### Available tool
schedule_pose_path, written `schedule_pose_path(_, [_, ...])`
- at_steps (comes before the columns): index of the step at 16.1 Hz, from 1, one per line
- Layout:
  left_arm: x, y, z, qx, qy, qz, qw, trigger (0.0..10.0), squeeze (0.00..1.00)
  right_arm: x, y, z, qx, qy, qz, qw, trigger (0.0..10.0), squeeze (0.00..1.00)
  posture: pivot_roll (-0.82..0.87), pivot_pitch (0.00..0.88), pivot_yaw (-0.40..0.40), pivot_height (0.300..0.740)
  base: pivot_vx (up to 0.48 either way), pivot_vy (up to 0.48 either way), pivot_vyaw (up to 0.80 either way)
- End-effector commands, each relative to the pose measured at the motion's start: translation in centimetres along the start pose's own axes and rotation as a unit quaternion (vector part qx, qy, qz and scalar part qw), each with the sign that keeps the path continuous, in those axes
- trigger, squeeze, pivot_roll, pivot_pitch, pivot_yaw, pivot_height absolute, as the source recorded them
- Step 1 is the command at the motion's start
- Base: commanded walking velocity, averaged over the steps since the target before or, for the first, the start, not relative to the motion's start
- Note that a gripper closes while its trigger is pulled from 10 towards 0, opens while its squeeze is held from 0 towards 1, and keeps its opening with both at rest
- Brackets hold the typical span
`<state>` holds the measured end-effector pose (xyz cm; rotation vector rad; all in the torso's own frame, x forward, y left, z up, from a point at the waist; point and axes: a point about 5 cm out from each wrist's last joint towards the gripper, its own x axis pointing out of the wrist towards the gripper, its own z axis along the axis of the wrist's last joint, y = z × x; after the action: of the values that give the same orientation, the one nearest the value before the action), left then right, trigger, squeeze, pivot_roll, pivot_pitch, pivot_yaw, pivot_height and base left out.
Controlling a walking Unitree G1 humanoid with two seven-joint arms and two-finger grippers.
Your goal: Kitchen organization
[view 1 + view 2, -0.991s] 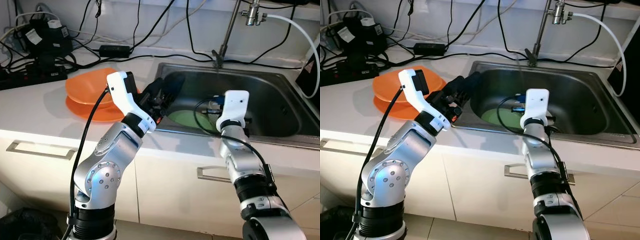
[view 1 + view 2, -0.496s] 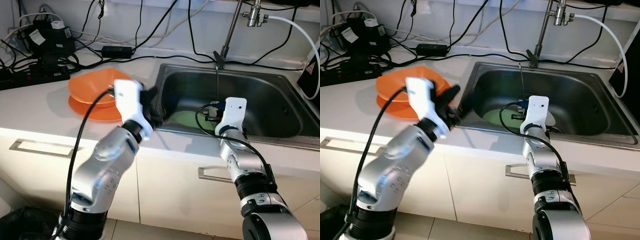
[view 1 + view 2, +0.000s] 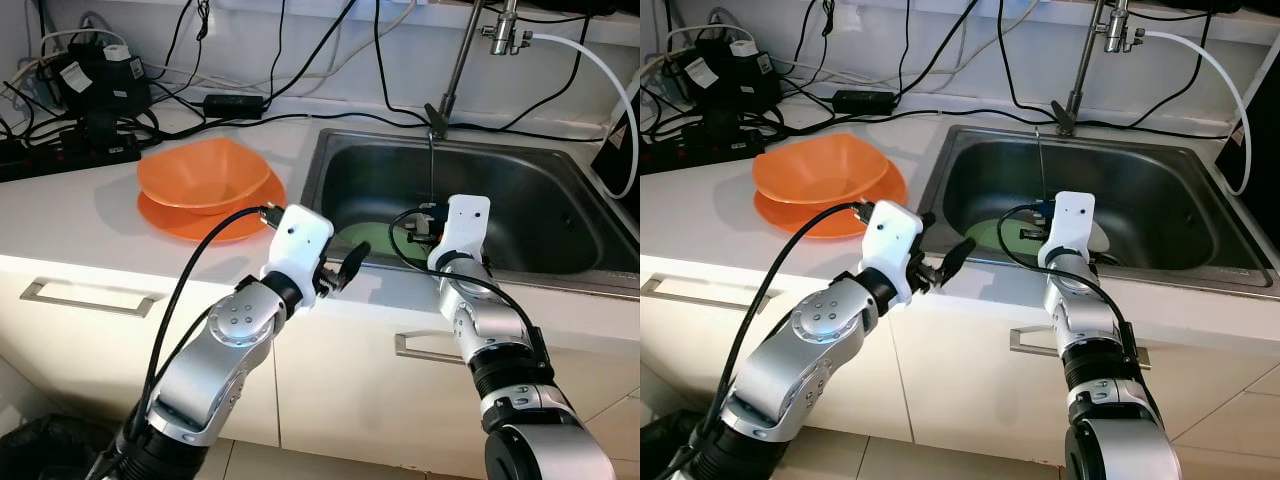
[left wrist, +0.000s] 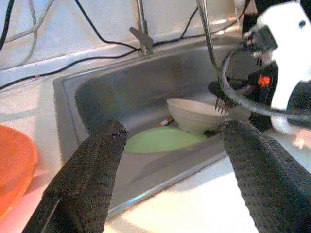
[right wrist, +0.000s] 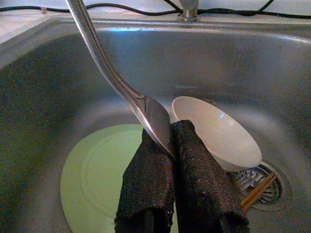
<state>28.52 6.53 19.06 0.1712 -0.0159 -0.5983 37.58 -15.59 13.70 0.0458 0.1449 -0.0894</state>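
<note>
My right gripper (image 5: 171, 127) hangs inside the steel sink (image 3: 540, 200), shut on a metal fork (image 5: 104, 63). The fork's handle slants upward and its tines (image 4: 221, 103) point down. Below it a green plate (image 5: 102, 170) lies flat on the sink floor, and a white bowl (image 5: 218, 133) rests tilted beside the drain. My left gripper (image 4: 175, 128) is open and holds nothing. It sits low over the counter's front edge near the sink's front left corner, pointing toward the sink. An orange bowl (image 3: 205, 175) sits on an orange plate (image 3: 190, 222) on the counter to the left.
Chopsticks (image 5: 257, 189) lie on the drain strainer. A faucet (image 3: 460, 60) with a white hose rises behind the sink. Power strips and black cables (image 3: 80, 90) crowd the back left of the counter. Drawer handles (image 3: 85, 298) run along the cabinet front below.
My left arm has swung from above the sink's left rim, forward and down to the counter's front edge. The right gripper and fork have moved down a little.
</note>
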Motion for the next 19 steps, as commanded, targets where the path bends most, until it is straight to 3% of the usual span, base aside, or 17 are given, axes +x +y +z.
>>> schedule_pose_path(1, [0.16,-0.48,0.18,0.008,0.004,-0.011,1.000,10.0,0.00,0.05,0.19,-0.05,-0.002,0.008,0.008,1.000,10.0,0.00,0.08,0.006,-0.015,0.740,0.000,0.000,0.00])
schedule_pose_path(4, [0.10,-0.78,0.41,-0.028,-0.020,-0.022,0.999,10.0,0.00,0.19,0.25,0.61,-0.007,-0.003,0.013,1.000,10.0,0.00,0.08,0.010,-0.015,0.740,0.000,0.000,0.00])
schedule_pose_path(10, [0.01,-0.86,0.52,-0.021,-0.007,-0.042,0.999,10.0,0.00,0.40,0.43,0.91,-0.013,-0.007,0.018,1.000,10.0,0.00,0.09,0.020,-0.017,0.740,0.000,0.000,0.00])
schedule_pose_path(12, [0.10,-0.82,0.43,-0.020,-0.003,-0.040,0.999,10.0,0.00,0.41,0.66,0.91,-0.016,-0.007,0.022,1.000,10.0,0.25,0.09,0.024,-0.019,0.740,0.000,0.000,0.00])
schedule_pose_path(13, [0.08,-0.75,0.49,-0.023,-0.005,-0.038,0.999,10.0,0.00,0.38,0.80,0.88,-0.015,-0.007,0.025,1.000,10.0,1.00,0.09,0.026,-0.019,0.740,0.000,0.000,0.00])
schedule_pose_path(15, [0.06,-0.67,0.52,-0.026,-0.006,-0.038,0.999,10.0,0.00,0.38,0.90,0.80,-0.017,-0.005,0.026,1.000,10.0,1.00,0.09,0.028,-0.019,0.740,0.000,0.000,0.00])
schedule_pose_path(16, [0.03,-0.65,0.48,-0.026,-0.005,-0.038,0.999,10.0,0.00,0.38,0.96,0.69,-0.020,-0.003,0.027,0.999,10.0,0.06,0.09,0.029,-0.018,0.740,0.000,0.000,0.00])
schedule_pose_path(17, [0.00,-0.64,0.46,-0.025,-0.003,-0.038,0.999,10.0,0.00,0.39,1.01,0.62,-0.023,-0.002,0.028,0.999,10.0,0.00,0.09,0.029,-0.018,0.740,0.000,0.000,0.00])
schedule_pose_path(19, [0.03,-0.60,0.48,-0.024,-0.001,-0.038,0.999,10.0,0.00,0.37,1.12,0.59,-0.023,-0.002,0.030,0.999,10.0,0.00,0.09,0.029,-0.017,0.740,0.000,0.000,0.00])
